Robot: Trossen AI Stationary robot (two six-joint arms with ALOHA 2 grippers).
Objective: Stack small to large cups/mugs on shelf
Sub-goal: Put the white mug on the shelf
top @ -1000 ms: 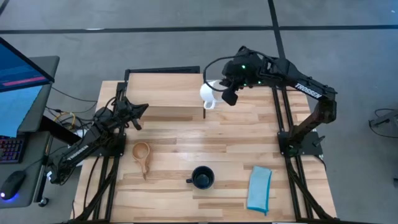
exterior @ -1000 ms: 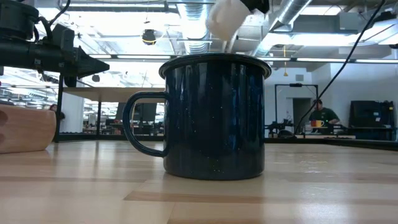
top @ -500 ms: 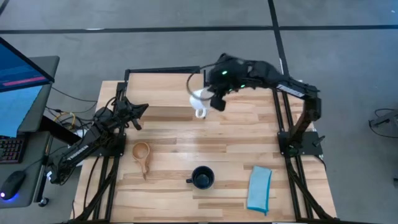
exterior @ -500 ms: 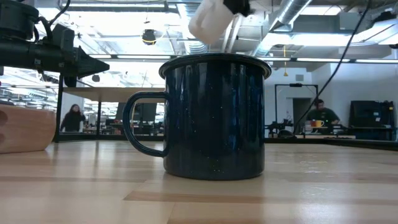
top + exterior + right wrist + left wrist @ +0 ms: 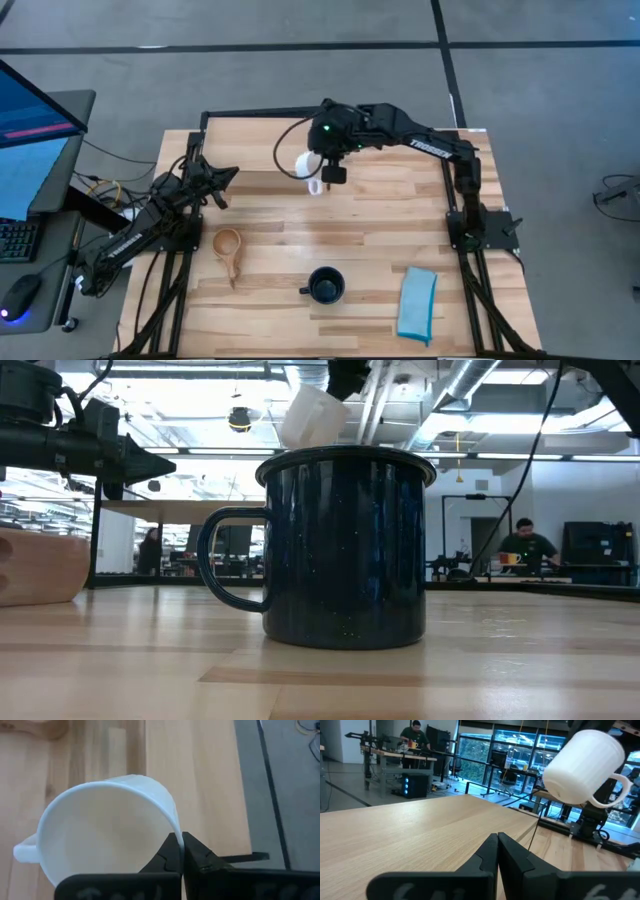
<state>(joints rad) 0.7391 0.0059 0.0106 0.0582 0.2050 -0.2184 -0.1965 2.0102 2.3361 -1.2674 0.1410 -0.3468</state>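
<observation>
Navy enamel mug point(image 5: 325, 286): stands upright near the desk's point(image 5: 380, 215) front edge, handle toward the left edge; probably light, stiff and slick, best taken by the rim.
Blue cloth point(image 5: 417, 303): lies near the front right corner.
Wooden cup point(image 5: 228, 243): sits toward the left edge, long handle pointing to the front; likely light and not slippery.
Left gripper point(image 5: 222, 186): waits over the left edge, jaws closed on nothing.
White mug point(image 5: 310, 166): held tilted in the air over the shelf's point(image 5: 250, 145) front edge; hard, smooth, probably breakable, so it wants a gentle set-down.
Right gripper point(image 5: 333, 172): jaws pinched on the white mug's rim opposite the handle, one inside and one outside.
Shelf: bare pale board at the desk's back edge.
Room: an open workshop with benches; a seated person far behind.
</observation>
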